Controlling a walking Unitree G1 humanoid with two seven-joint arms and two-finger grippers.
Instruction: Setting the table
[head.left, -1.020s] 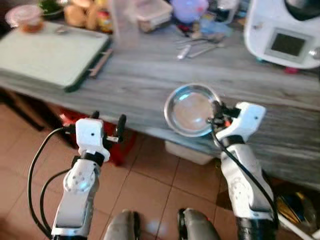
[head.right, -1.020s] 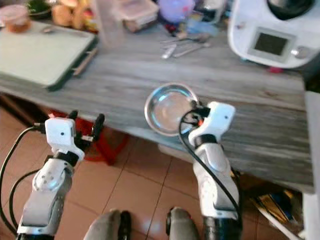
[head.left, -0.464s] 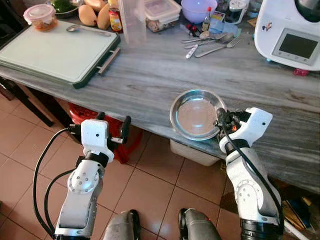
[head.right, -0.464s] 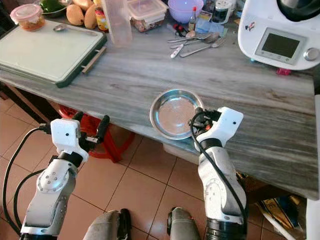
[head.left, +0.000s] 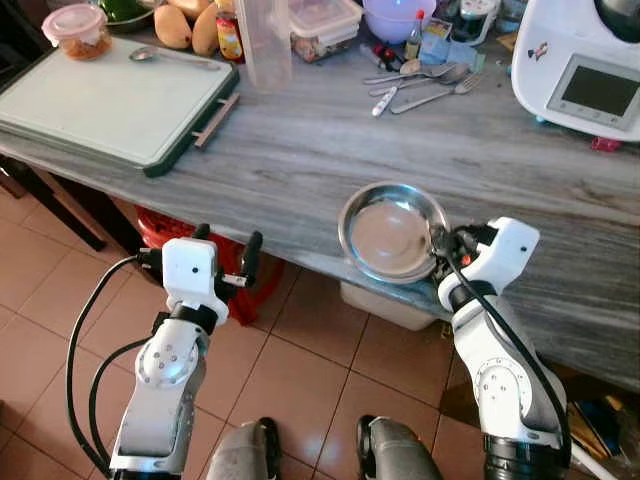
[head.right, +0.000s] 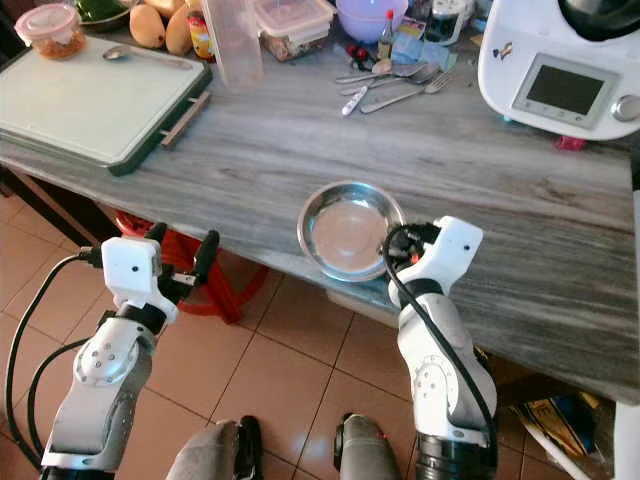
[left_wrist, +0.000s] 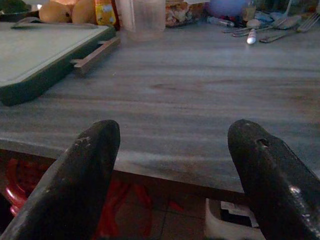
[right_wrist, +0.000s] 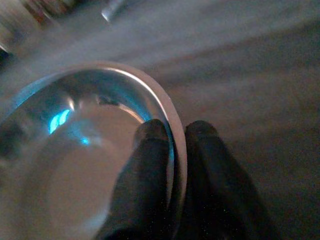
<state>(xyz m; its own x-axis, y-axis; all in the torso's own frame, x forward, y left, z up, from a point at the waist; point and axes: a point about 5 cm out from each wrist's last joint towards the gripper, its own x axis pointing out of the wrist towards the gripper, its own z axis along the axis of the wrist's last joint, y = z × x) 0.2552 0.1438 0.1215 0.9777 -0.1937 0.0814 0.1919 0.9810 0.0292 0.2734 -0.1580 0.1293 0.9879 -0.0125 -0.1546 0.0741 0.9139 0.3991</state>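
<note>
While gripping the bowl's rim, we note the table-setting is at the setting-down step.
Right gripper (head.right: 388, 246) is closed on the right rim of the metal bowl (head.right: 345, 228), one finger inside, one outside; the bowl sits tilted at the near edge of the grey table (head.right: 480, 180). Left gripper (head.left: 222, 257) hangs off the table's near edge, fingers spread, holding nothing. We judge the next move calls for lowering the bowl level onto the table, since a rim pinch could let the bowl swing or slip.
</note>
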